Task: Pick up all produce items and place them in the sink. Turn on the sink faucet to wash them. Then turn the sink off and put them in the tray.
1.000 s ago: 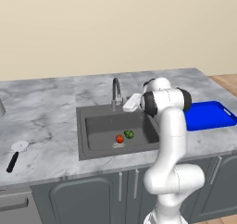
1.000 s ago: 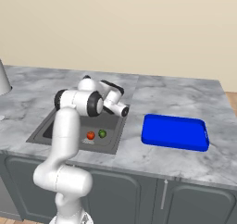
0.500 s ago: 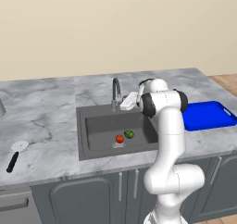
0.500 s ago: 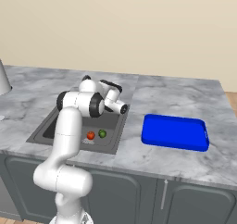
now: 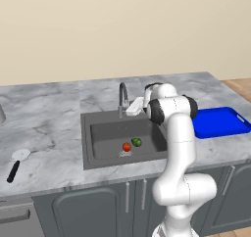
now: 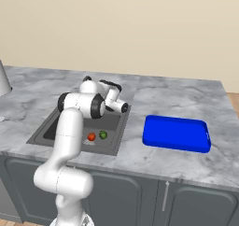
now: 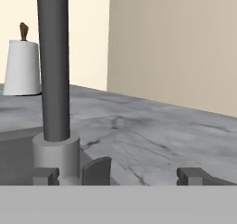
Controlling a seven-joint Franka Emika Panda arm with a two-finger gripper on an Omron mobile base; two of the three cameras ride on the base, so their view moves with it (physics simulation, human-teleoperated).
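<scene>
The red-orange produce item [image 5: 127, 147] [image 6: 91, 137] and the green one [image 5: 136, 142] [image 6: 103, 135] lie side by side on the floor of the dark sink [image 5: 105, 135] [image 6: 113, 127]. My gripper [image 5: 132, 107] [image 6: 124, 108] [image 7: 118, 176] is open and hovers at the base of the faucet [image 5: 122, 96] [image 7: 54, 65], just to its right in the left base view. In the hand view the faucet's small side lever [image 7: 97, 170] sits between my fingertips [image 7: 46, 176], untouched. The blue tray [image 5: 218, 122] [image 6: 176, 133] rests on the counter right of the sink, with nothing in it.
A black-handled, white-headed utensil [image 5: 17, 162] lies on the counter far left. A white paper towel roll [image 7: 22, 68] [image 6: 2, 78] stands beyond the faucet. No water shows at the spout. The wall runs behind the counter.
The hand has moved from the sink's right rear toward the faucet and now sits right by its base. The produce and the tray have not moved.
</scene>
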